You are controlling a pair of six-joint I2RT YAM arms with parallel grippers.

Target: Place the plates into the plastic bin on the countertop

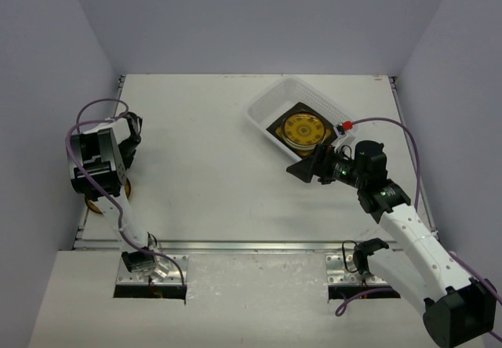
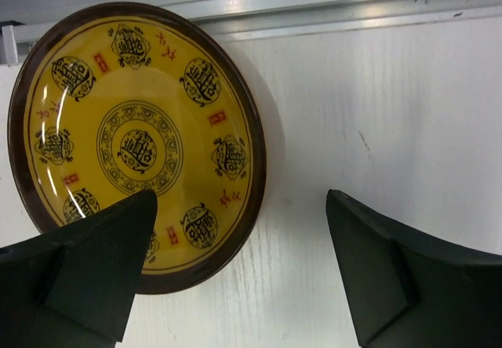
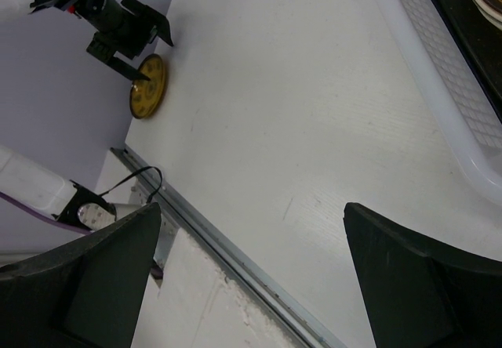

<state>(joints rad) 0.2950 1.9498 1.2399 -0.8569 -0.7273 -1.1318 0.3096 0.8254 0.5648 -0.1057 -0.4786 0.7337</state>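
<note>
The desk (image 1: 220, 175) is the largest thing, and the bin (image 1: 265, 101) is set on its far right part, turned at an angle. One plate (image 1: 304, 130) is already laid flat inside the bin. A second plate (image 2: 137, 148) is found flat on the desk at the left side, near the front corner, just beside a metal rail (image 2: 314, 3) and well apart from the bin. The left gripper (image 2: 241, 230) is held open above it, one finger over the plate's rim and the other over bare desk, and nothing is gripped. The right gripper (image 3: 252, 211) is also spread open and empty, just beside the bin's near corner. A flat, glossy plate is judged hard to pinch. If a finger is lowered onto the rim instead of under it, the plate could be pushed over the rail and dropped. During the carry, the bin's rim or the right arm (image 1: 408, 230) could be struck.
</note>
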